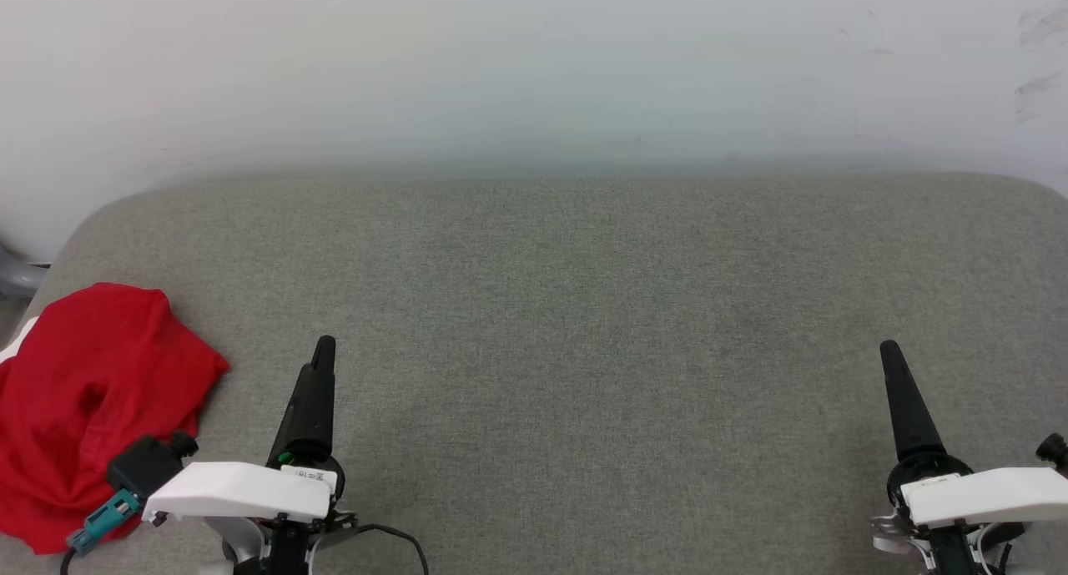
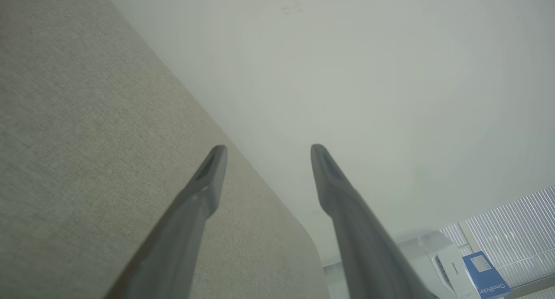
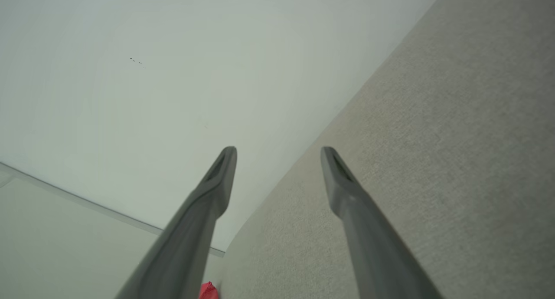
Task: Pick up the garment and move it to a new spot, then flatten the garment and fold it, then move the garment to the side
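Head view, shirt: the red shirt (image 1: 83, 400) lies in a crumpled heap at the left edge of the grey tabletop (image 1: 584, 325). A bit of white shows at its left fringe.
Head view, pincers: the left pincer (image 1: 324, 347), near the shirt, and the right pincer (image 1: 889, 351) hover well above bare cloth. They are well apart, seen edge-on, and touch nothing.
Left wrist view: the left pincer (image 2: 269, 149) is released, fingers spread with nothing between them. A pale wall (image 2: 347, 73) lies ahead, with a blue box (image 2: 483, 273) far off.
Right wrist view: the right pincer (image 3: 277, 150) is released and empty. A scrap of the red shirt (image 3: 208, 291) shows at the bottom edge.
Progress: judging by the bunched heap, no step looks done. Pick-up, move, flattening, folding and setting aside all remain.
Containers: the shirt sits loose on the tabletop, not inside any bin or basket.
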Motion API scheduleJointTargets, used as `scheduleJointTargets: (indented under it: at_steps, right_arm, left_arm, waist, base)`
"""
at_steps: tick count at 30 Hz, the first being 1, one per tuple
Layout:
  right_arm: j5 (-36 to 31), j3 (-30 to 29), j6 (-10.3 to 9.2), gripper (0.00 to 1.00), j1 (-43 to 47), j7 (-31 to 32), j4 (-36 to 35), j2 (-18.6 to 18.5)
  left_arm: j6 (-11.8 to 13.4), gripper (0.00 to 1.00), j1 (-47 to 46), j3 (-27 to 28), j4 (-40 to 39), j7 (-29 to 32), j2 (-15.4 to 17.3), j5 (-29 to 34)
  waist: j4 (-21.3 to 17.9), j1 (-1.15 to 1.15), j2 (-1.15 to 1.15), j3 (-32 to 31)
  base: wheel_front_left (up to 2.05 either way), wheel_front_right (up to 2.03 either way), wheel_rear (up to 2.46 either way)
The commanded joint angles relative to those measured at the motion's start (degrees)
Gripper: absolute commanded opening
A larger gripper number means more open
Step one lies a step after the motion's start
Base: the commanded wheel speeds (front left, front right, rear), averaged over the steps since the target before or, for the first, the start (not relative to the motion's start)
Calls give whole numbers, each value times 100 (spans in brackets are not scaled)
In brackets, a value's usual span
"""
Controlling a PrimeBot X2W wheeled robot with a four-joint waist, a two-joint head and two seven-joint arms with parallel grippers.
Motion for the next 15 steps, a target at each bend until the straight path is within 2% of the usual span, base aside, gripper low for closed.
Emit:
scheduleJointTargets:
  at_steps: [1, 15]
  right_arm:
    - [-246, 10, 1, 100, -58, -72, -130, -31]
    - [-2149, -75, 0, 100, 3, -307, -318, 18]
  left_arm:
    - [-13, 100, -33, -21, -106, -52, 8, 263]
    - [112, 100, 43, -149, -268, -324, 8, 1823]
  waist:
    - [0, 0, 0, -1]
    - [6, 0, 0, -10]
  base:
    - [0, 0, 0]
    - [0, 0, 0]
